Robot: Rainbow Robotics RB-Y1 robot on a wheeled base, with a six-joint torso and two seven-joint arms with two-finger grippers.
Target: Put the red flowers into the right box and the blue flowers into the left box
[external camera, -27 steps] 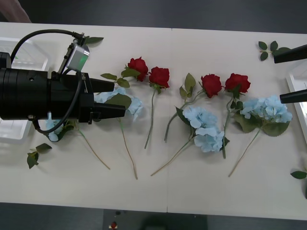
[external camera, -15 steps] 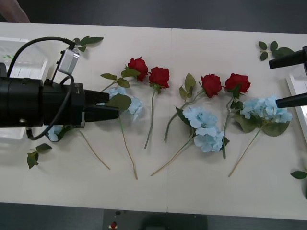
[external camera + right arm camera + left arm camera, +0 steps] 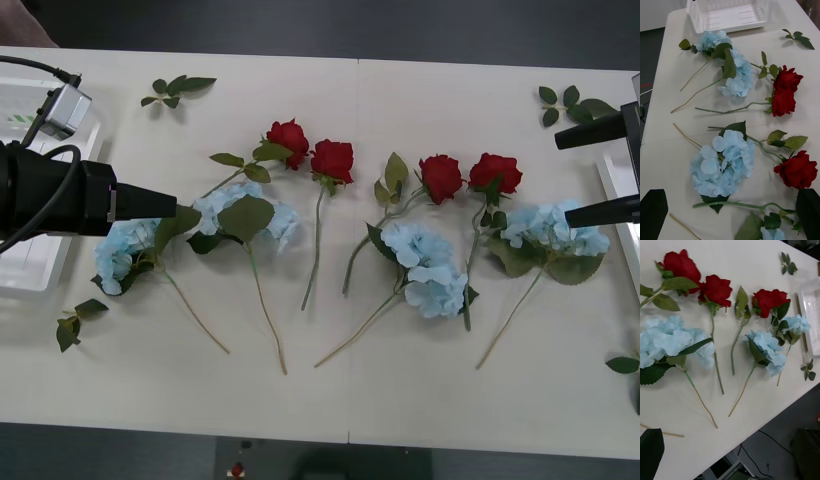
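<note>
Retreating: left gripper (image 3: 168,210) spread, empty, now off blue flowers (image 3: 245,205); right gripper (image 3: 572,180) spread.

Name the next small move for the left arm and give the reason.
Probably bring the left gripper down onto the nearest blue flower and close on it. Its open fingers sit well above that bloom, holding nothing. All four roses and the blue flowers lie on the table, and the clear tray is just behind the arm.
</note>
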